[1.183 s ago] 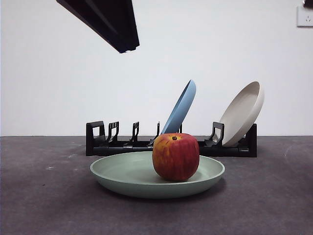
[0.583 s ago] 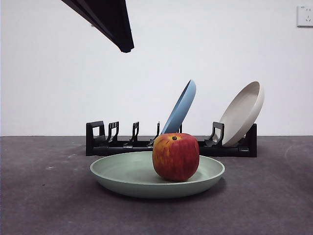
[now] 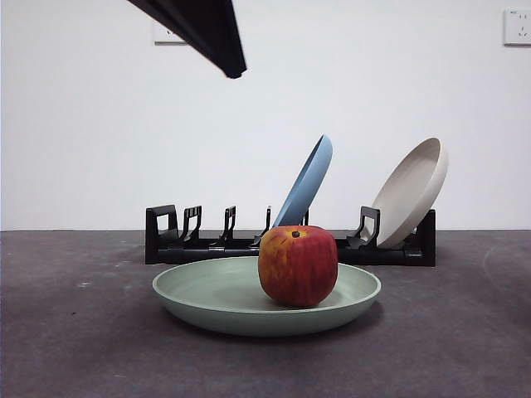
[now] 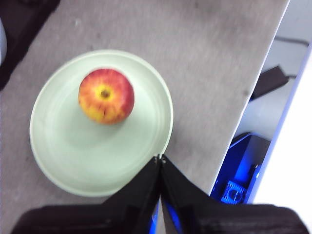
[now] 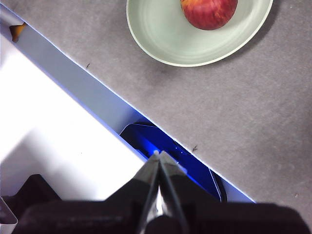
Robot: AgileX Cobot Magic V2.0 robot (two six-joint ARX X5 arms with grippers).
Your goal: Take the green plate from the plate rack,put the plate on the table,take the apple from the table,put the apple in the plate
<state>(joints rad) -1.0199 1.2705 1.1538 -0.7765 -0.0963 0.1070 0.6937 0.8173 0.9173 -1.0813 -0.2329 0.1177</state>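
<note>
1. The apple (image 3: 298,266) sits inside the green plate (image 3: 207,300), resting on the plate's floor a little off its centre; its stem dimple faces up, with yellow-orange streaks around it.
2. The green plate lies flat on the table (image 3: 75,348), just in front of the plate rack (image 3: 178,240) and apart from it.
3. In the rack, a blue plate (image 3: 309,181) leans in a middle slot and a beige plate (image 3: 412,191) leans against the far end piece; the slots at the other end hold nothing.
4. The left gripper (image 4: 160,158) hangs high above the plate's rim, clear of the apple and the plate; its two black jaws are pressed together with nothing between them. In the front view it shows as a dark tip near the top edge.
5. The right gripper (image 5: 158,153) is off past the table's edge, well apart from the plate, its jaws also closed together and empty.
6. A wall socket (image 3: 518,26) sits on the white wall behind.
</note>
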